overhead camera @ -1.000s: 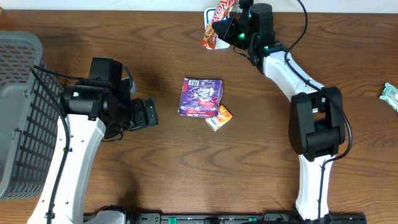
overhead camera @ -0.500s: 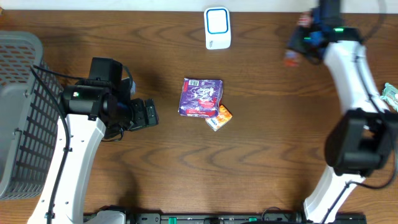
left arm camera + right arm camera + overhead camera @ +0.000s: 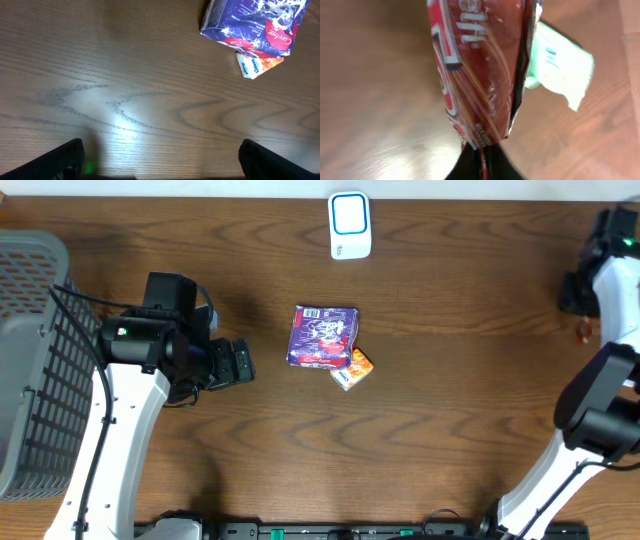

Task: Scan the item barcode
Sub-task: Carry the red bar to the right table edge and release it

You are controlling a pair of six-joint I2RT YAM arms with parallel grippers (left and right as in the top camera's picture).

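Observation:
A red snack packet [image 3: 480, 70] hangs tilted in the right wrist view, and my right gripper [image 3: 482, 155] is shut on its lower edge. From overhead that gripper [image 3: 582, 316] is at the far right table edge, with only a bit of the red packet [image 3: 584, 331] showing below it. The white barcode scanner [image 3: 349, 225] with a blue-rimmed face stands at the back centre, far to the left of the packet. My left gripper [image 3: 240, 363] is open and empty over bare wood left of centre, its fingertips [image 3: 65, 160] wide apart.
A purple packet [image 3: 323, 335] lies at the table's centre, overlapping a small orange packet [image 3: 355, 369]. A grey plastic basket [image 3: 30, 360] fills the left edge. A pale green and white packet [image 3: 560, 60] lies just behind the held packet.
My right arm has swung from the scanner across to the far right edge, carrying the red packet away from it. The left arm has not moved.

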